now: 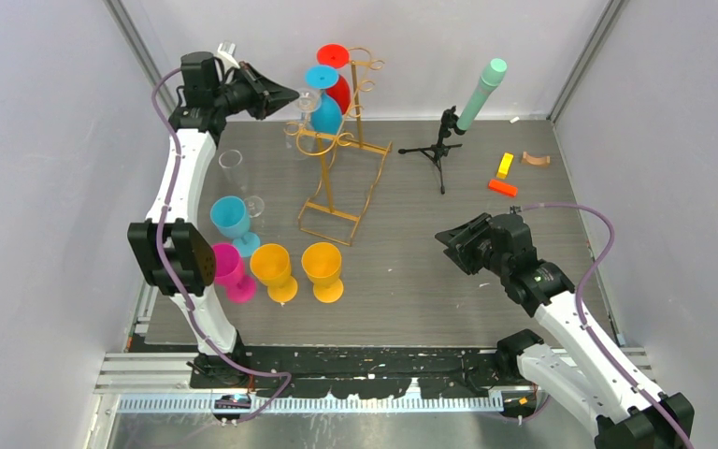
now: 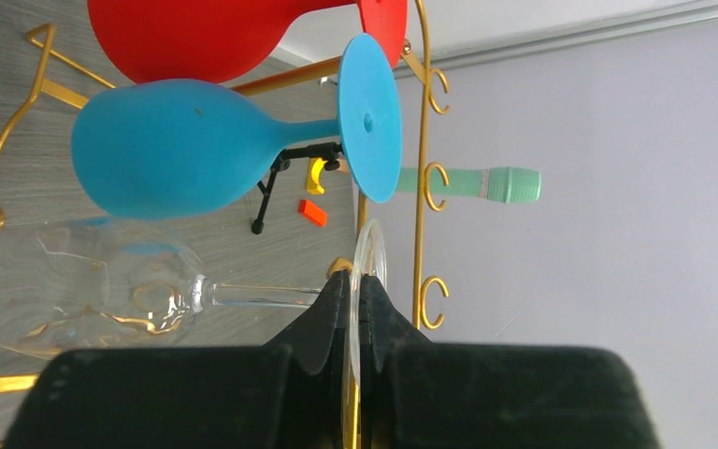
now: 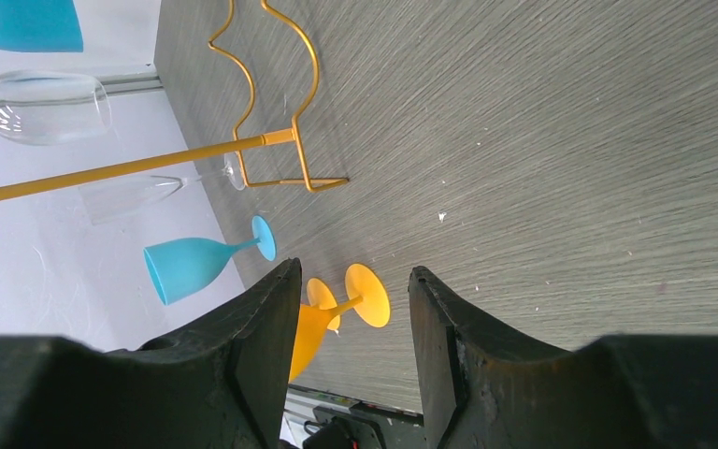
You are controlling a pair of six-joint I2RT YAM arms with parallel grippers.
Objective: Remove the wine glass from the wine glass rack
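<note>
1. Nearest the arm bases, the right gripper (image 3: pixel 355 273) has its jaws part open, holding nothing, above the table (image 1: pixel 430 281).
2. Mid-table, several goblets (image 1: pixel 273 269) stand upright beside the wine glass rack (image 1: pixel 337 178).
3. Farthest, the left gripper (image 2: pixel 356 281) is pinched on the foot of the clear wine glass (image 2: pixel 103 290), hung by the blue glass (image 2: pixel 168 145). The grasp appears made; unhooking remains.

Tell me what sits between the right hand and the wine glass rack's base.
Nothing; the top view shows only bare table between the right hand and the wine glass rack.
</note>
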